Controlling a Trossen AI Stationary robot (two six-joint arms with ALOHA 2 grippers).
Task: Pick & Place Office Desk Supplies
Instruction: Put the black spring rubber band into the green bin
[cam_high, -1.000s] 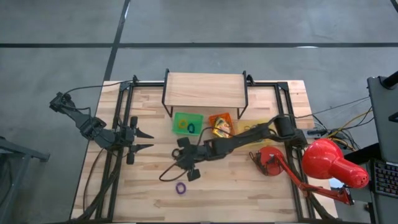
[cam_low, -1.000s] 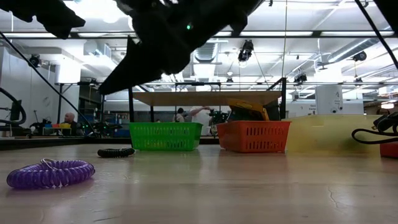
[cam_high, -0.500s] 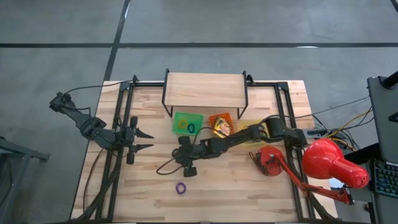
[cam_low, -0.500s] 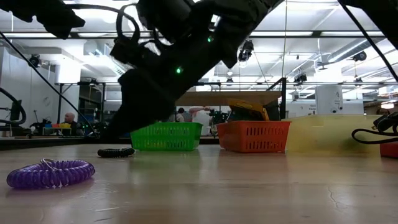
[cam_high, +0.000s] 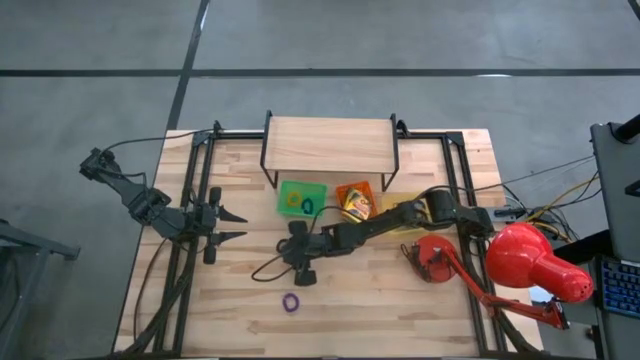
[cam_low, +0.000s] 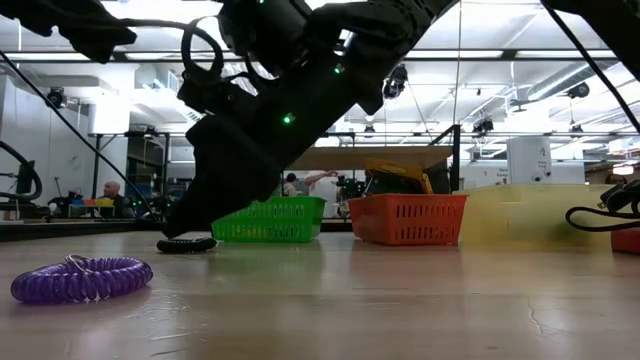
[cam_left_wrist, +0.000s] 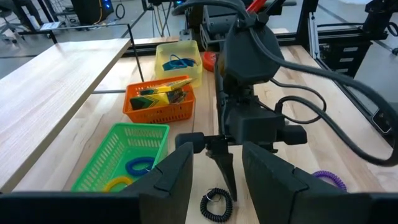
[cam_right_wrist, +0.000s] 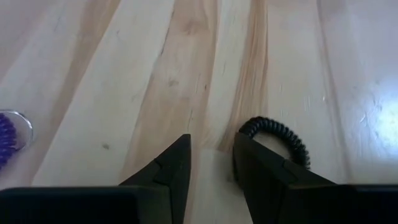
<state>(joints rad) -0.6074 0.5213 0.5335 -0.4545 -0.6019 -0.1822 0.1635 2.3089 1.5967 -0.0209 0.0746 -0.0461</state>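
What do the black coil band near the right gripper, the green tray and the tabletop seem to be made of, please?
Black coil band: probably smooth plastic or rubber, with tight ribbed turns like a phone cord and a faint sheen.
Green tray: likely moulded plastic, with lattice walls in one uniform bright colour.
Tabletop: light wood in joined strips, with visible grain and a slightly glossy finish.

No text, label, brand, number or sign can be read anywhere; the print on the yellow boxes is too small to make out.
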